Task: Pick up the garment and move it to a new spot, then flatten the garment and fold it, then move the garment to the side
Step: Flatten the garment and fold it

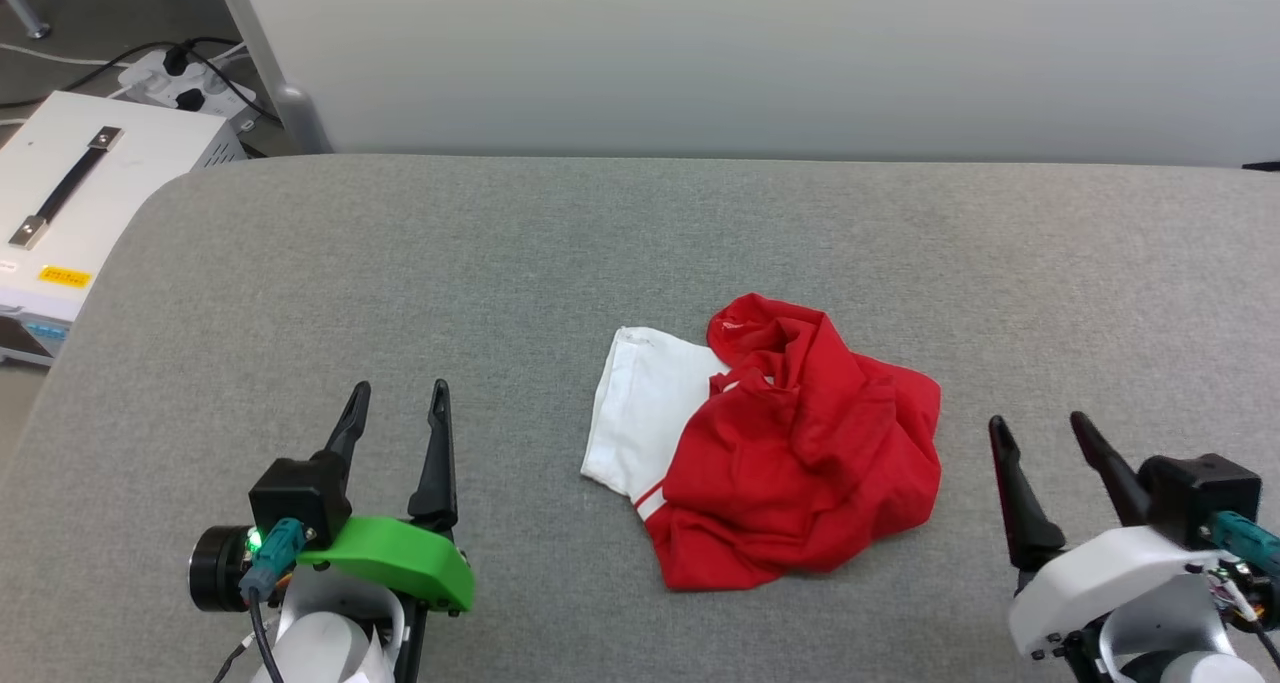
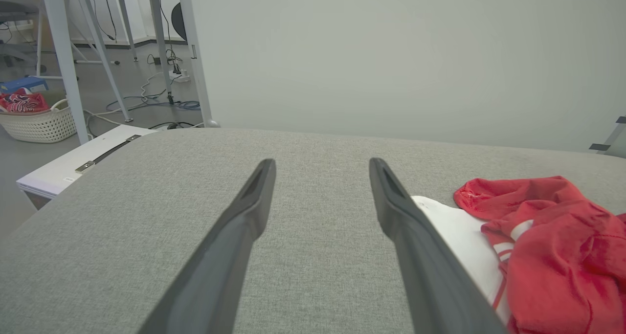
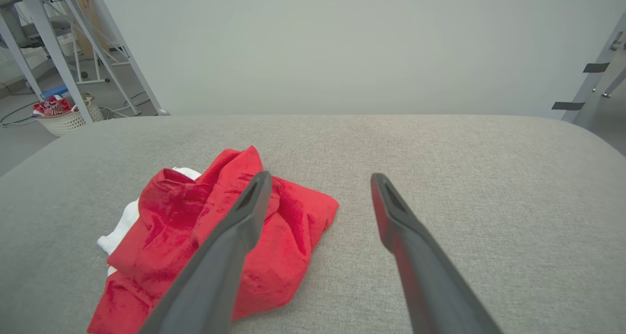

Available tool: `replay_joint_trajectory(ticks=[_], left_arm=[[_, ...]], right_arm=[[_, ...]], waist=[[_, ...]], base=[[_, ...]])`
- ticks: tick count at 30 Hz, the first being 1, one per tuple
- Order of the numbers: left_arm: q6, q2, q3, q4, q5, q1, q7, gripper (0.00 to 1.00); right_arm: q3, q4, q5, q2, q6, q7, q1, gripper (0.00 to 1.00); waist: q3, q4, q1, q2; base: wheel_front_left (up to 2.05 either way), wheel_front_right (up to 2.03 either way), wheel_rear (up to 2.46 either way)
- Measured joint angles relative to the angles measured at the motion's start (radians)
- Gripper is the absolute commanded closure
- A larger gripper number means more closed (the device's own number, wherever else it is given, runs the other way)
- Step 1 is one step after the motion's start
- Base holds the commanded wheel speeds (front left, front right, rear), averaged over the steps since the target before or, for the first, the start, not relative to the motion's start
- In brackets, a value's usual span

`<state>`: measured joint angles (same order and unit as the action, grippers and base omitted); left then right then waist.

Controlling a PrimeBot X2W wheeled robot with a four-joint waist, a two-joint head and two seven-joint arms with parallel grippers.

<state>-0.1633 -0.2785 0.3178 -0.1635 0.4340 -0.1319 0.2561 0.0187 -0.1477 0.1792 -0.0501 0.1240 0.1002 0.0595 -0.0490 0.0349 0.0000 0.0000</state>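
The garment (image 1: 790, 453) lies crumpled in a heap on the grey table (image 1: 500, 253), red with one white sleeve spread out on its left side. My left gripper (image 1: 397, 403) hovers open at the lower left, well clear of the cloth, with nothing between its fingers. My right gripper (image 1: 1040, 433) stands open at the lower right, a short gap from the garment's right edge. In the left wrist view the garment (image 2: 552, 246) sits to the right of the left gripper (image 2: 320, 170). Seen from the right wrist, the garment (image 3: 293, 226) lies left of the right gripper (image 3: 318, 180).
A white equipment case (image 1: 70, 193) with a black handle stands off the table's left edge, a power strip (image 1: 185, 78) and cables behind it. A pale wall panel (image 1: 760, 53) runs along the far edge. A white basket (image 2: 36, 121) of clothes sits on the floor.
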Motion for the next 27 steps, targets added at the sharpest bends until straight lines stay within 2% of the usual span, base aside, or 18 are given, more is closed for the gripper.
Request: replay_joint_trajectory(ticks=[3, 14, 21, 26, 27], left_arm=[[0.007, 0.007, -0.003, 0.001, -0.006, -0.003, 0.000, 0.00], [0.045, 0.075, -0.023, 0.005, -0.038, -0.028, 0.000, 0.00], [0.075, 0.119, -0.044, 0.005, -0.078, -0.046, 0.000, 0.00], [0.095, 0.146, -0.066, 0.001, -0.098, -0.052, 0.000, 0.00], [0.098, 0.150, -0.070, 0.001, -0.102, -0.054, 0.000, 0.00]], right_arm=[[-0.046, 0.022, 0.009, -0.019, 0.000, 0.081, -0.014, 0.00], [-0.319, 0.046, 0.137, -0.247, 0.000, 0.431, -0.242, 0.00], [-0.504, 0.103, 0.219, -0.355, 0.000, 0.535, -0.394, 0.00], [-0.593, 0.195, 0.277, -0.389, 0.000, 0.552, -0.466, 0.00], [-0.610, 0.209, 0.290, -0.395, 0.000, 0.560, -0.472, 0.59]], waist=[[-0.006, 0.016, 0.0000, 0.0000], [-0.051, 0.113, 0.0000, 0.0000], [-0.095, 0.173, 0.0000, 0.0000], [-0.127, 0.200, 0.0000, 0.0000], [-0.132, 0.203, 0.0000, 0.0000]], base=[[0.00, 0.00, 0.00], [0.00, 0.00, 0.00], [0.00, 0.00, 0.00], [0.00, 0.00, 0.00], [0.00, 0.00, 0.00]])
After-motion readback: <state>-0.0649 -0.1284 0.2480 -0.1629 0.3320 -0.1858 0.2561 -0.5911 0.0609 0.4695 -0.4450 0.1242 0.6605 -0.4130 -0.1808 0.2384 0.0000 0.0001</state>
